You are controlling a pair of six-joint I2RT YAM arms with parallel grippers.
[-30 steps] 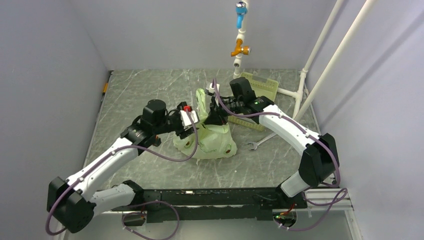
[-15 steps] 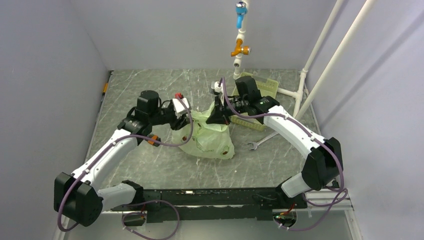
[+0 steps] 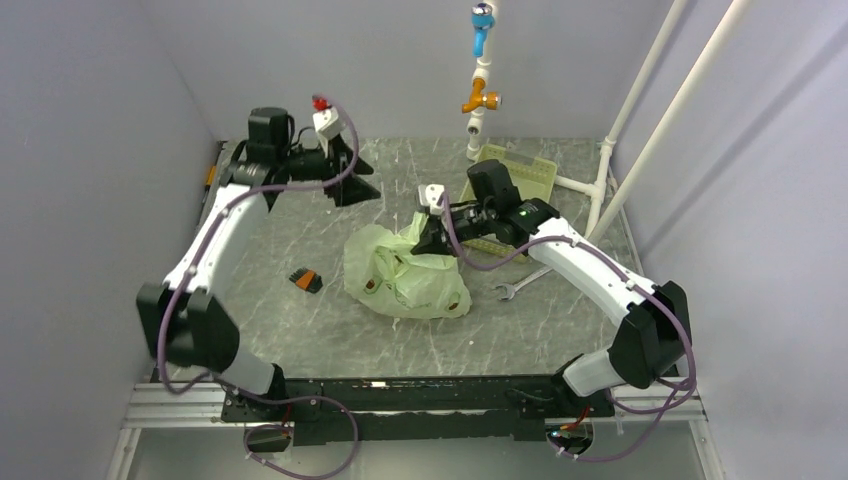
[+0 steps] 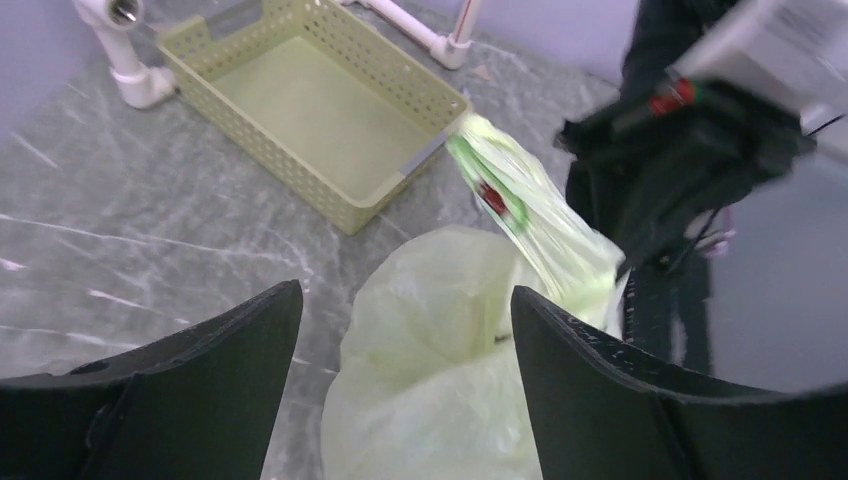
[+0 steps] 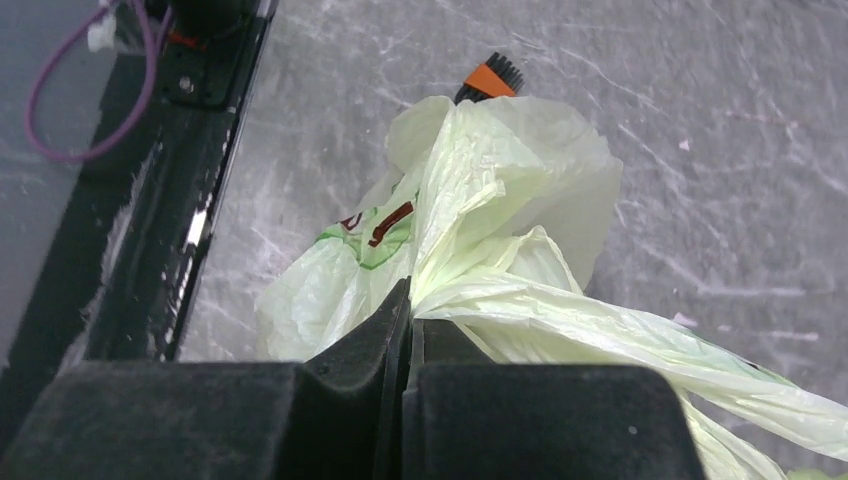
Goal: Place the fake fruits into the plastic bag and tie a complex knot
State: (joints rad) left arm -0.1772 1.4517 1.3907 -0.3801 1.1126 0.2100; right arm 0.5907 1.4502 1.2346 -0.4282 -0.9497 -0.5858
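Observation:
The pale yellow-green plastic bag [image 3: 405,278] lies bulging and crumpled on the table's middle. My right gripper [image 3: 433,240] is shut on its twisted handle film at the bag's top right; in the right wrist view the jaws [image 5: 410,292] pinch the film [image 5: 520,310] flat. My left gripper [image 3: 358,195] is open and empty, raised at the back left, well apart from the bag. The left wrist view looks between its open jaws [image 4: 405,290] down onto the bag [image 4: 450,380]. The fake fruits do not show in the open; the bag hides its contents.
A small orange-and-black block [image 3: 303,279] lies left of the bag, also in the right wrist view [image 5: 490,78]. A steel wrench [image 3: 515,286] lies right of the bag. The pale green tray [image 3: 520,178] stands at the back right, by white pipes [image 3: 480,100].
My left gripper has let go of the bag and swung up and back to the far left. The bag has slumped lower and wider. The right gripper keeps its hold, shifted slightly.

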